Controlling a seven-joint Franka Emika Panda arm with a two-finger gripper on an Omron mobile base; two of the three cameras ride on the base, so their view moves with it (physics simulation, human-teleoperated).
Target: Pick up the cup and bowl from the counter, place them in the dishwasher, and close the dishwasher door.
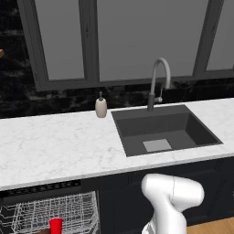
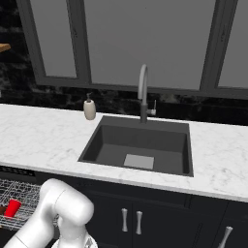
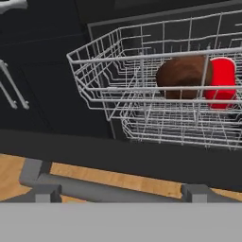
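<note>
My red cup (image 3: 222,81) and brown bowl (image 3: 185,75) sit touching in the dishwasher (image 1: 41,189) rack (white wire, pulled out), door (image 3: 142,163) dropped open, marble counter (image 1: 59,146) above.

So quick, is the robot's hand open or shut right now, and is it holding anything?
Gripper: open, jaws spread wide and holding nothing; the cup and the bowl sit in the dishwasher rack.

The worktop (image 1: 55,146) is bare apart from a soap dispenser (image 1: 101,107) and the faucet (image 1: 157,82) behind the sink (image 1: 164,130). Below, the pulled-out wire rack (image 3: 142,90) fences in the bowl (image 3: 184,75) and cup (image 3: 222,80); the lowered dishwasher door (image 3: 142,160) with its bar handle (image 3: 108,189) lies across the low approach.
</note>
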